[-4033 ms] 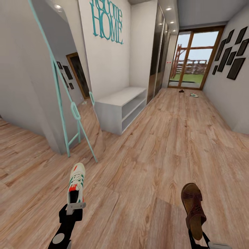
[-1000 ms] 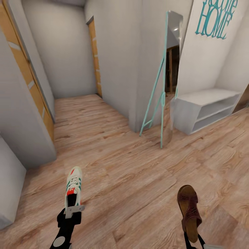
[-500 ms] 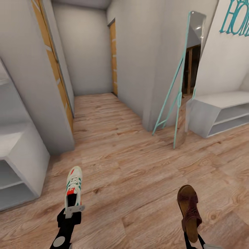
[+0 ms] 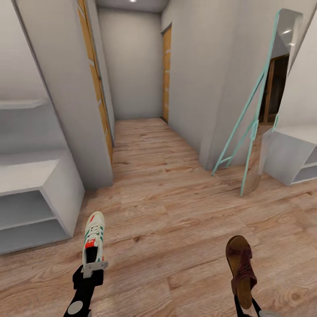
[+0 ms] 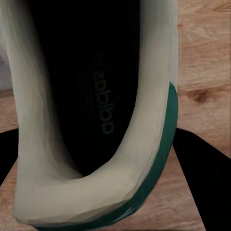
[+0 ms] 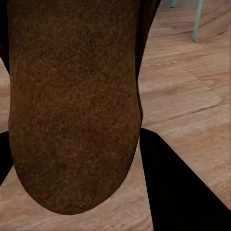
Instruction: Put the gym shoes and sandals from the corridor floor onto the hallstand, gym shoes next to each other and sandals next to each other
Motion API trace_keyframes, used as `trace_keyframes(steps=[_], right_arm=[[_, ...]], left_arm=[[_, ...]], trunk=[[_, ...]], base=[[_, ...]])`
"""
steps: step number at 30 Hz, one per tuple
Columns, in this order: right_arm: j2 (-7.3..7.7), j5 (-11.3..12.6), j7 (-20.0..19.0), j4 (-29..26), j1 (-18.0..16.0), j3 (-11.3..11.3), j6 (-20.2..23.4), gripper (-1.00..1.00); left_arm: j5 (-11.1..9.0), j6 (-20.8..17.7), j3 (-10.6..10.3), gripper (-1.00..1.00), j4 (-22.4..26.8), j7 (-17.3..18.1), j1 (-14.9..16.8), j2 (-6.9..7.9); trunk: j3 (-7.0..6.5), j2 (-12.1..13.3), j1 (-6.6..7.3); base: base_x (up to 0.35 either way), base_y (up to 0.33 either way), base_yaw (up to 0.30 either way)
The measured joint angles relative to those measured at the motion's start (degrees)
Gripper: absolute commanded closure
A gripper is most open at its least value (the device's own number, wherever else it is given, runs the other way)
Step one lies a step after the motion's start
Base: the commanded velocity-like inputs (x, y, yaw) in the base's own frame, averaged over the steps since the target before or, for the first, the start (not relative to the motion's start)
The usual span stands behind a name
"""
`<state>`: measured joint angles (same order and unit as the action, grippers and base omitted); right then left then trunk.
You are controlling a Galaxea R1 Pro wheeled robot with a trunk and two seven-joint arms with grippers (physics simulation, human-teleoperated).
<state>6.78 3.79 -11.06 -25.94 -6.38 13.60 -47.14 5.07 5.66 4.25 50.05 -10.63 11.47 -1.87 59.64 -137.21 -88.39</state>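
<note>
A white gym shoe [image 4: 94, 235] with green stripes and a red tongue patch is held by its heel above the corridor floor [image 4: 176, 220], my left gripper [image 4: 94, 267] shut on it. In the left wrist view its dark insole and heel rim [image 5: 96, 96] sit between the black fingers [image 5: 204, 178]. At the lower right a brown sandal [image 4: 241, 268] is held by its heel, my right gripper [image 4: 245, 307] shut on it; its sole [image 6: 72, 106] lies close before the right wrist camera. The pale grey hallstand [image 4: 26, 174] stands at the left, with a bench top, open shelves and an upper shelf.
A teal-framed leaning mirror [image 4: 259, 105] stands at the right, with another low pale shelf unit [image 4: 286, 158] beside it. A narrow passage with wooden doors [image 4: 166, 75] runs straight ahead between grey walls. Wood plank flooring lies open in the middle.
The camera has turned left: the mirror and right-hand unit slid toward the right edge and the hallstand came further into view at left. Both grippers still hold their shoes the same way.
</note>
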Motion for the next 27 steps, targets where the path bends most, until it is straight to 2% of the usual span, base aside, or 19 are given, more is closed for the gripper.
trace_keyframes(steps=[7, 27], right_arm=[[0.0, 0.0, 0.0, 0.0, 0.0, 0.0, 0.0, 1.0], [0.0, 0.0, 0.0, 0.0, 0.0, 0.0, 0.0, 1.0]], left_arm=[[0.0, -0.1, 0.0, 1.0, 0.0, 0.0, 0.0, 0.0], [0.0, -0.1, 0.1, 1.0, 0.0, -0.1, 0.0, 0.08]], trunk=[[0.0, 0.0, -0.01], [0.0, 0.0, 0.0]], base=[[-0.045, 0.122, 0.278], [-0.014, 0.301, 0.278]])
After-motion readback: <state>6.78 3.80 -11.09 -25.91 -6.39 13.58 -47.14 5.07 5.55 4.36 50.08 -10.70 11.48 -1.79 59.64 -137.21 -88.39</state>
